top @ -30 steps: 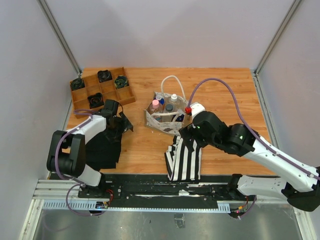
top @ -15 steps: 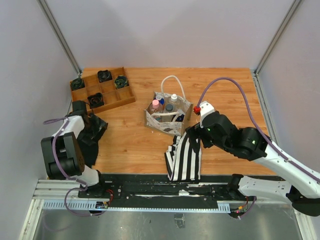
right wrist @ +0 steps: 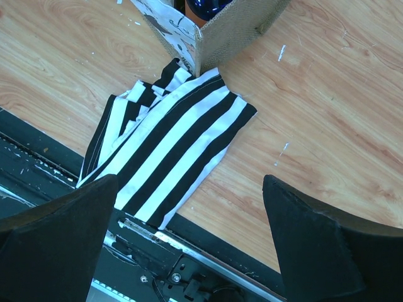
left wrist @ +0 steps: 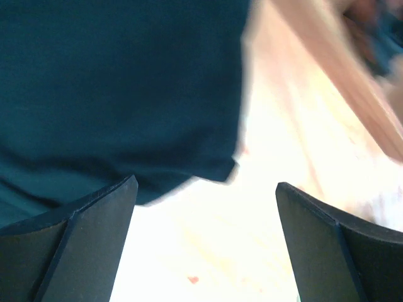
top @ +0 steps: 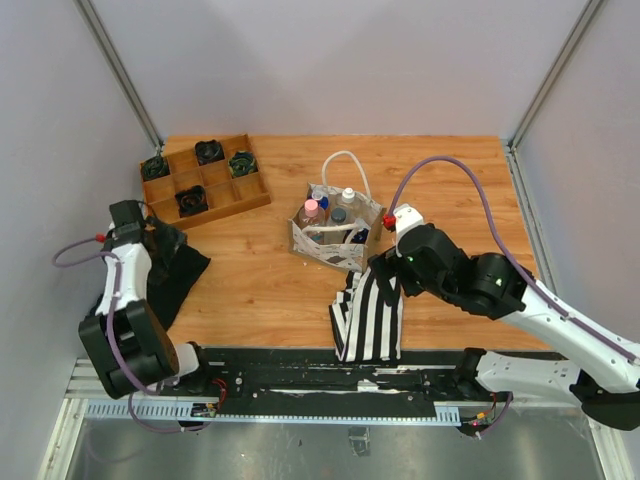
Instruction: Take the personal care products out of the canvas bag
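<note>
The right hand [right wrist: 190, 185], empty and spread wide, hung just right of the canvas bag [top: 322, 247] and its upright bottles [top: 310, 213], much nearer than the equally wide left hand [left wrist: 204, 189].

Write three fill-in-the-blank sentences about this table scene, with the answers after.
The wooden tray holds ____ black fans.
The cloth beside the canvas bag has black and white ____.
The left gripper and right gripper both stand ____, holding nothing.
Missing words: four; stripes; open.
</note>
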Controlling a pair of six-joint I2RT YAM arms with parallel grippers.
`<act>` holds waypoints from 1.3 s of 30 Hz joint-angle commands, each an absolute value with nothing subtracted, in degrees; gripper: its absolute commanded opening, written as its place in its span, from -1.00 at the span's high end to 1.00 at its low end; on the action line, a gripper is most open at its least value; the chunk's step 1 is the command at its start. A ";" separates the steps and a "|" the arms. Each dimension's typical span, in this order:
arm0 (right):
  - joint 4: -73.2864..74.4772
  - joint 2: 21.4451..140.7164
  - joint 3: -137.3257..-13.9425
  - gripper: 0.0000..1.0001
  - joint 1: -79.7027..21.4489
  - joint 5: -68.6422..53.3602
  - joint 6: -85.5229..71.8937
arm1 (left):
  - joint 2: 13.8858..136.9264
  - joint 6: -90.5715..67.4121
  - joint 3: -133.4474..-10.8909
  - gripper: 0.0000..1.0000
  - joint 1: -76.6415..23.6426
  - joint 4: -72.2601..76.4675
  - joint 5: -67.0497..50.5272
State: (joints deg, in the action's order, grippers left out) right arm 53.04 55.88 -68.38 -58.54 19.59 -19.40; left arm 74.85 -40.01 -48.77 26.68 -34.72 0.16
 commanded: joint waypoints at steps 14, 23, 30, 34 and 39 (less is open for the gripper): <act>54.16 57.20 -70.21 -0.97 -59.32 20.69 -18.12 | 94.24 -46.75 -65.62 -0.99 2.26 -25.41 -0.53; 55.20 56.31 -67.71 -0.97 -59.24 22.35 -19.91 | 108.97 -48.07 -78.77 -0.99 -1.05 -25.63 -2.94; 57.47 54.97 -67.03 -0.97 -59.24 23.38 -21.61 | 119.69 -49.27 -92.56 -0.99 -7.17 -29.67 -1.73; 59.44 52.98 -67.09 -0.97 -59.24 24.54 -22.47 | 124.87 -50.80 -97.13 -0.99 -7.65 -30.71 -0.77; 61.56 50.52 -66.48 -0.97 -59.24 25.14 -24.19 | 129.17 -51.57 -102.93 -0.99 -7.22 -34.04 4.11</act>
State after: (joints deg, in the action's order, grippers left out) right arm 58.46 52.53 -67.59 -58.54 22.76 -21.61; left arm 125.78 -50.30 -98.87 -8.32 -31.20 -0.89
